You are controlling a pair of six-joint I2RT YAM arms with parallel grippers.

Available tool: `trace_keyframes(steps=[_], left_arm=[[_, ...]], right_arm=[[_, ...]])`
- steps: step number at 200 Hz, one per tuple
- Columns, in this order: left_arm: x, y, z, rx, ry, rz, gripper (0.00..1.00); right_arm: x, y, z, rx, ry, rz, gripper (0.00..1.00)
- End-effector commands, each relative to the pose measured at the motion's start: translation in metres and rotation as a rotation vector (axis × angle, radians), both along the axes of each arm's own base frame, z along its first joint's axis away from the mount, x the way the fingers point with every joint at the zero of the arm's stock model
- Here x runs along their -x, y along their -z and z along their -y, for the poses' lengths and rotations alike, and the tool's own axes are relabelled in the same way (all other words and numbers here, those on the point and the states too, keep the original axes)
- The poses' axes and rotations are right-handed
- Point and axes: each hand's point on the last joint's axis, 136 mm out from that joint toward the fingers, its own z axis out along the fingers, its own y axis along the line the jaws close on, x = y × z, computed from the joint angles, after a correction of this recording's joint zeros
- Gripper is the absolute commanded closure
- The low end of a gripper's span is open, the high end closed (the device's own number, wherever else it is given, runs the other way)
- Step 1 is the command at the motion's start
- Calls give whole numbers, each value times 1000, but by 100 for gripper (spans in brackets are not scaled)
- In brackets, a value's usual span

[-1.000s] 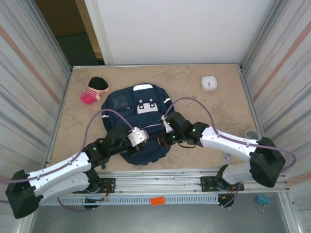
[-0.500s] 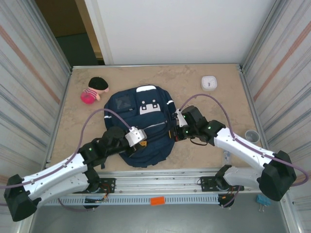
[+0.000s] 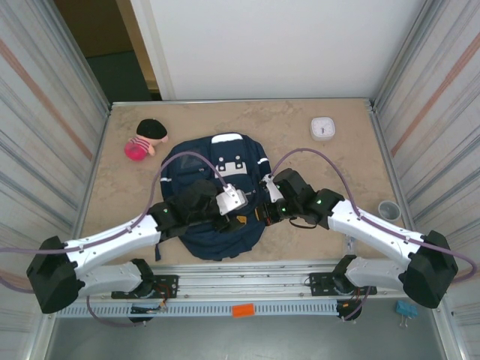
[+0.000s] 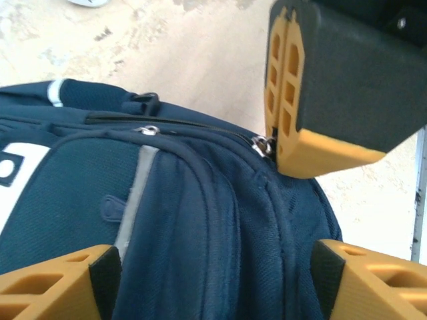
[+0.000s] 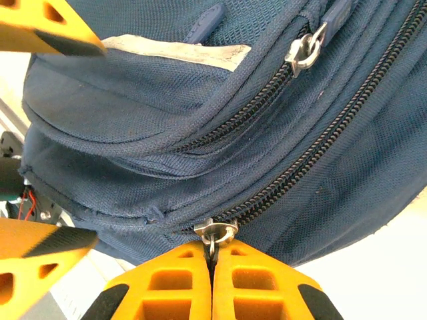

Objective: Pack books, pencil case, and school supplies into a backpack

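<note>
Nearest, on the backpack's (image 3: 187, 161) near right flank: pinching a small silver zipper pull (image 5: 215, 233) with the right gripper (image 5: 212, 257), yellow fingers pressed flat together on the tab. Meshed teeth all along the track (image 5: 313, 150) running away from it.

Just left of that, over the bag's near middle: hovering with the left gripper (image 4: 215, 260), released and spread wide, one finger (image 4: 60, 280) on each side of the navy fabric, grasping nothing.

Found mid-table between both arms: the backpack itself, lying flat, white patch (image 3: 229, 161) up, handle end toward the far wall.

Further off on the table (image 3: 352, 165): a pink plush toy (image 3: 144, 139) far left, just beside the bag's corner, and a white square device (image 3: 323, 128) far right, well apart from it.

Reads as zip work on the main compartment, probably a late closing step, though opening cannot be ruled out. Calls next for clamping or pressing the fabric close beside the pull with the free gripper, then drawing the tab in line with the teeth, without lifting or dragging the bag.

Compared with a second ago: left gripper then shut tight and sitting further left on the bag's near edge, since swung right toward the middle and opened. Right gripper clenched throughout, shifted only slightly. Bag nudged a little.
</note>
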Motion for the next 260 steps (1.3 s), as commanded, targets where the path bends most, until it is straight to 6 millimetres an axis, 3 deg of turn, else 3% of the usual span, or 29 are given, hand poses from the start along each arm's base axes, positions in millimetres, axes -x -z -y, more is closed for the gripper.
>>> trace_keyframes(steps=[1, 15, 34, 45, 55, 69, 99, 121, 161, 187, 208, 223, 241, 260], left_arm=[[5, -6, 11, 12, 60, 19, 25], [0, 2, 8, -18, 38, 25, 33], [-4, 8, 2, -55, 13, 38, 58], [-2, 7, -1, -59, 21, 47, 70], [1, 2, -3, -34, 27, 62, 89], [11, -8, -4, 20, 71, 94, 100], [42, -28, -8, 125, 213, 139, 100], [57, -30, -11, 145, 278, 143, 100], [62, -30, -16, 128, 293, 142, 100], [58, -27, -19, 98, 270, 147, 100], [55, -23, -23, 61, 243, 126, 100], [53, -23, -25, 64, 220, 118, 100], [49, -23, -26, 78, 188, 119, 86], [41, -28, -28, 93, 127, 122, 43]], right_arm=[[-1, -33, -13, -85, -43, 67, 100], [0, -36, -14, -98, -52, 70, 100], [-4, -34, -10, -93, -34, 75, 100], [-12, -27, 0, -88, 9, 61, 100], [-25, -14, 16, -68, 84, 27, 100], [-44, -3, 36, -52, 172, -18, 100], [-82, 7, 62, -10, 273, 0, 100], [-114, 16, 76, 3, 338, 4, 100], [-161, 37, 99, 72, 410, -3, 100], [-173, 45, 101, 68, 398, -20, 100], [-171, 34, 92, 19, 357, -8, 100], [-167, 21, 90, -11, 345, 12, 85], [-158, 2, 89, -48, 337, 37, 65], [-142, -18, 86, -83, 325, 52, 56]])
